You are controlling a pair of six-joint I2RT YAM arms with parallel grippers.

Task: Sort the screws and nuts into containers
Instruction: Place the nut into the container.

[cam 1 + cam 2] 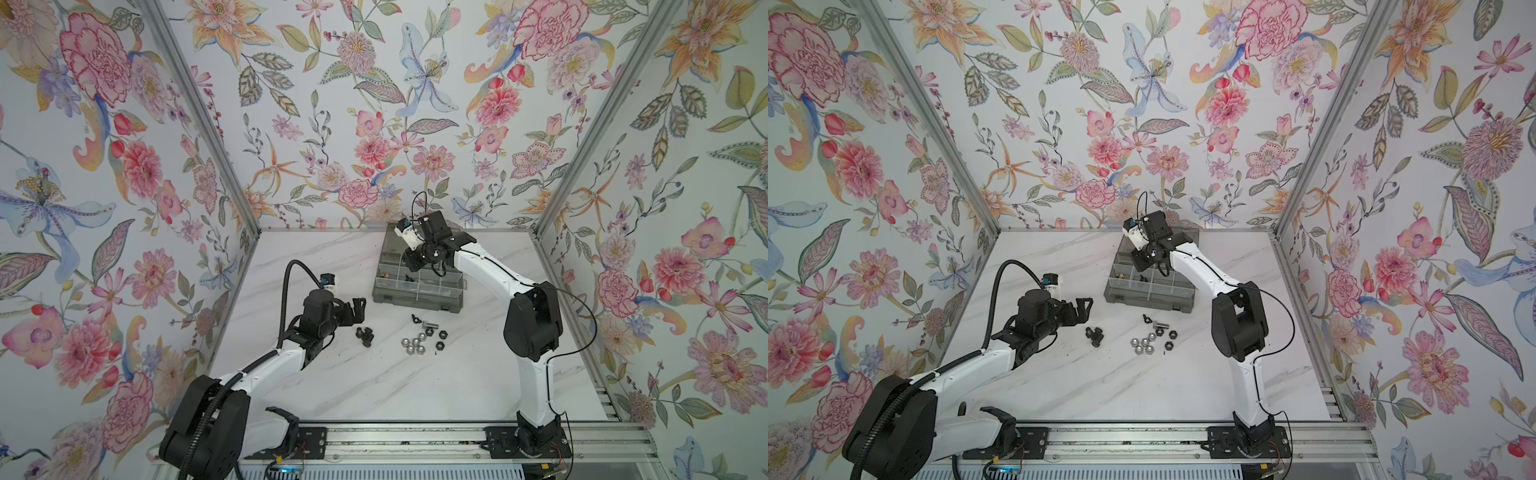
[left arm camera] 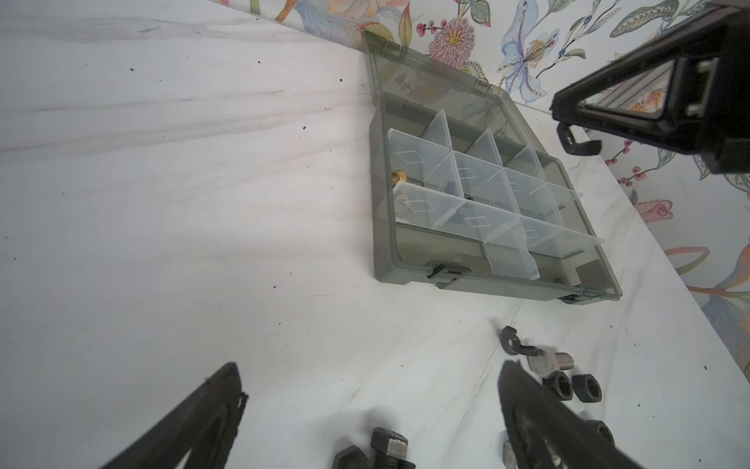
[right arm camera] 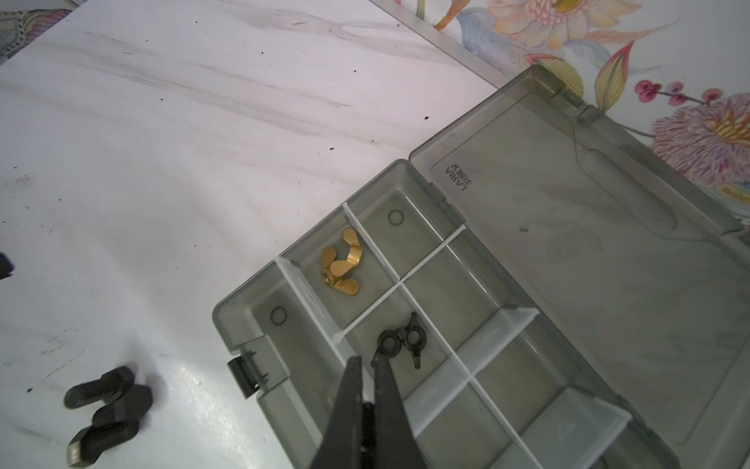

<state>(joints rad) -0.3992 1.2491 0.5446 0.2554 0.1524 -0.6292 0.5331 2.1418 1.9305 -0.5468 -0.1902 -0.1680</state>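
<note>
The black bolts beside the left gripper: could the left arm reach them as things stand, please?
Probably yes: the left gripper is open right beside the black bolts, nothing lies between, and the right gripper is over the organiser box.

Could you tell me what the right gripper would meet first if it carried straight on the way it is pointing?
Probably the two small black wing nuts in a compartment of the smoky grey translucent plastic organiser box, just beyond the shut right gripper; depth is unclear.
</note>
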